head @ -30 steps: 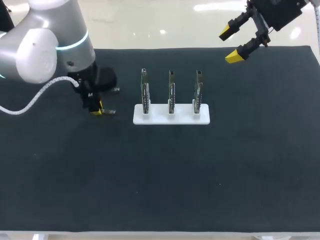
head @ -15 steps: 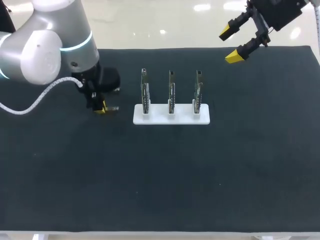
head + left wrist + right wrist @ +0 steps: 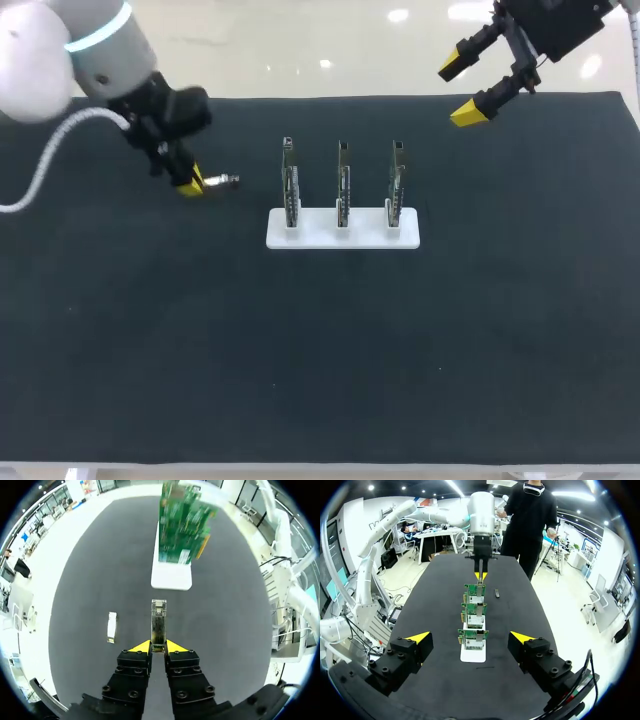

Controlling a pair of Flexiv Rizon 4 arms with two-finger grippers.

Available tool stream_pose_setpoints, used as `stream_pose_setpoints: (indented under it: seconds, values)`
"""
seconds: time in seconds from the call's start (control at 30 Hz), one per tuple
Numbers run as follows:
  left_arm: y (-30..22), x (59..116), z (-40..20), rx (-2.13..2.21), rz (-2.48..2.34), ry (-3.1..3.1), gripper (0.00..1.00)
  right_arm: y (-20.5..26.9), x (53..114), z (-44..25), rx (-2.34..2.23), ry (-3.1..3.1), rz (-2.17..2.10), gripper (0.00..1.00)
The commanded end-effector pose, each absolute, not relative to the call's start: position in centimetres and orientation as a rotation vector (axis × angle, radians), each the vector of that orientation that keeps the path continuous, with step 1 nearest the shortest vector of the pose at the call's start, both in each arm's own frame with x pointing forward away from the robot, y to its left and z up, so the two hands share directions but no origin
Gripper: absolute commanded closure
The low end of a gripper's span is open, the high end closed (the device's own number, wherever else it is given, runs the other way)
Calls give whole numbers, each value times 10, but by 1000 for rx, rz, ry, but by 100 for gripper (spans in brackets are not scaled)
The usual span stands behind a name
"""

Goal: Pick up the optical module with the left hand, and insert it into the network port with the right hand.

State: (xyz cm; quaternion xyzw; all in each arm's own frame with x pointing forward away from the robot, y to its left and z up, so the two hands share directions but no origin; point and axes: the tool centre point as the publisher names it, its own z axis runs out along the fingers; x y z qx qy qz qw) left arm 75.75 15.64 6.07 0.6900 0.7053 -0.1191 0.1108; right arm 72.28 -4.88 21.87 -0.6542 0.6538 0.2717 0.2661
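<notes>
The left gripper (image 3: 158, 647) clasped a slim silver optical module (image 3: 158, 624) over the black tabletop (image 3: 320, 350). The right gripper (image 3: 461, 90) hung spread, empty.

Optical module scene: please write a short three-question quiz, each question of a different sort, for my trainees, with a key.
1. True or false: the left gripper is shut on an optical module.
2. How many green boards stand upright in the white base?
3. The right gripper is: A) open, holding nothing; B) shut on a board; C) resting on the white base.
Key: 1 true; 2 three; 3 A.
</notes>
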Motion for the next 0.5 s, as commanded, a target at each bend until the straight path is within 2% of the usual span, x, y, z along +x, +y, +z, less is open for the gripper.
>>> stream_pose_setpoints:
  seconds: [0.03, 0.5]
  values:
    - [172, 735, 92, 1936, -432, 1970, 100, -48, 723, 219, -1767, 1764, 735, 0]
    - [174, 706, 174, 1791, -715, 1670, 100, -48, 723, 219, -1767, 1764, 735, 0]
